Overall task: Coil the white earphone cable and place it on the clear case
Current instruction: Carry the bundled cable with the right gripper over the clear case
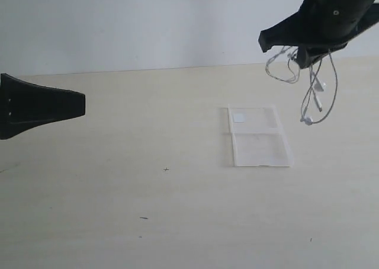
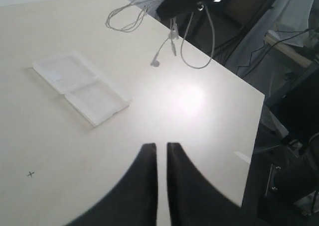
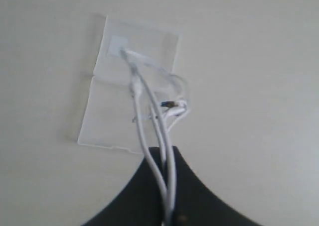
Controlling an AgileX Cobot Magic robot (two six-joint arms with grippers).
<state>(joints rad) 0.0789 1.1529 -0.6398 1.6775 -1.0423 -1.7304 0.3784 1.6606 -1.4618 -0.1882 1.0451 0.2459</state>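
The clear case (image 1: 259, 137) lies open and flat on the cream table, its white sticker (image 1: 239, 117) on the far half. High above the case's far right corner, my right gripper (image 1: 308, 53) is shut on the white earphone cable (image 1: 320, 86), which hangs in loose loops with an earbud (image 1: 307, 119) at the bottom. In the right wrist view several strands of the cable (image 3: 135, 89) run out from between the right gripper (image 3: 164, 154) and dangle over the case (image 3: 109, 116). My left gripper (image 1: 80, 103) (image 2: 161, 145) hovers far left, shut and empty. From there the case (image 2: 82, 86) and cable (image 2: 172, 36) lie ahead.
A pale wall (image 1: 148, 26) stands behind the table. In the left wrist view the table's edge (image 2: 239, 151) drops off to dark equipment and wires (image 2: 289, 86). A small cross mark (image 1: 166, 169) is on the tabletop.
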